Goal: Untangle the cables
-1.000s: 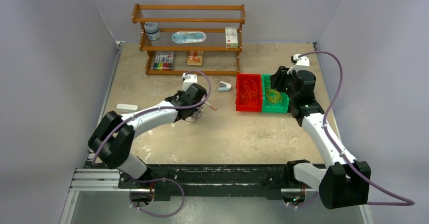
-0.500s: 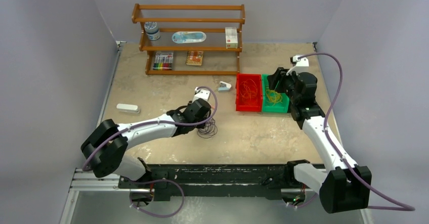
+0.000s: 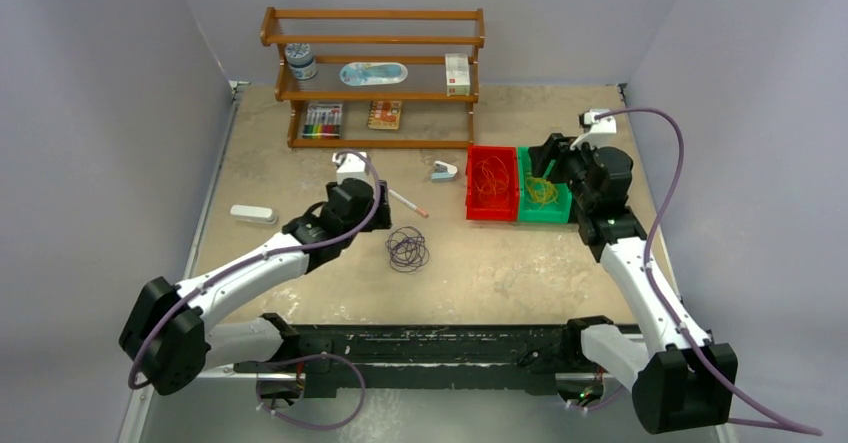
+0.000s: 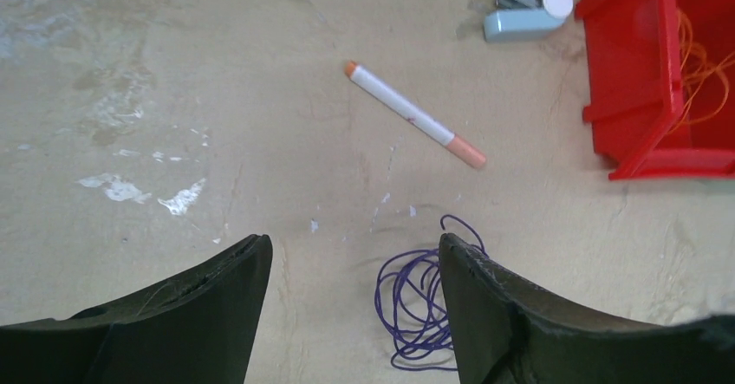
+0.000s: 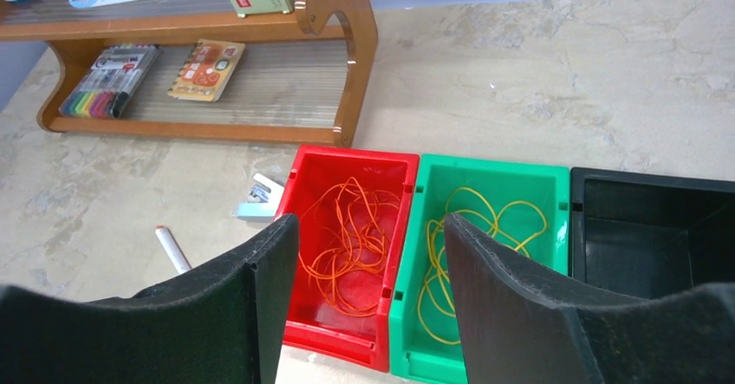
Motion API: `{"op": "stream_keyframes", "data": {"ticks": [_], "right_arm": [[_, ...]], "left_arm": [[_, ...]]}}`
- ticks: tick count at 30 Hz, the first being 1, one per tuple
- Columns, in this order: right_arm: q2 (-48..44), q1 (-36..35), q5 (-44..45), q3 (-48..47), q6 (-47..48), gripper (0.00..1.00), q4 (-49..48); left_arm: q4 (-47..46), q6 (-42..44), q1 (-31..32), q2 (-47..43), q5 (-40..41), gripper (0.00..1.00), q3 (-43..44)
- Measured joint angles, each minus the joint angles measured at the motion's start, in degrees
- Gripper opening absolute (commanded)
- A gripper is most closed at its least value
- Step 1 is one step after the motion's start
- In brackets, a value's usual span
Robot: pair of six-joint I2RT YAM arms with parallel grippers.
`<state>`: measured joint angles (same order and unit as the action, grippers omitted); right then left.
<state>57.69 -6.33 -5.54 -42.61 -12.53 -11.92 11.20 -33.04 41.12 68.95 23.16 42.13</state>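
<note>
A purple cable (image 3: 408,249) lies coiled loose on the table; in the left wrist view the coil (image 4: 416,306) sits beside my right finger (image 4: 485,315), partly hidden behind it. My left gripper (image 3: 372,211) (image 4: 354,241) hovers open and empty, up and left of the coil. An orange cable (image 5: 347,254) (image 3: 492,178) lies in the red bin (image 5: 347,154). A yellow cable (image 5: 472,195) (image 3: 540,191) lies in the green bin (image 5: 494,169). My right gripper (image 3: 547,168) (image 5: 371,221) hangs open above these bins, holding nothing.
A black bin (image 5: 650,228) stands right of the green one. A white pen (image 3: 408,203) and a stapler (image 3: 444,171) lie between the coil and the wooden shelf (image 3: 372,78). A small white bar (image 3: 251,214) rests at the left.
My left gripper opened and let the purple cable drop on the table, then pulled back up and left. The right gripper's jaws spread a little wider above the bins.
</note>
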Motion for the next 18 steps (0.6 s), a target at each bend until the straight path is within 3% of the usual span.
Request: {"op": "stream_keyframes", "data": {"ticks": [10, 18], "right_arm": [[-1.9, -1.6, 0.3, 0.0, 1.2, 0.66, -0.4], [1.2, -11.3, 1.6, -2.1, 2.4, 0.68, -0.4]], "left_arm": [[-2.7, -2.4, -3.2, -5.9, -1.8, 0.72, -1.5], [-3.4, -4.7, -4.1, -6.0, -1.9, 0.72, -4.5]]}}
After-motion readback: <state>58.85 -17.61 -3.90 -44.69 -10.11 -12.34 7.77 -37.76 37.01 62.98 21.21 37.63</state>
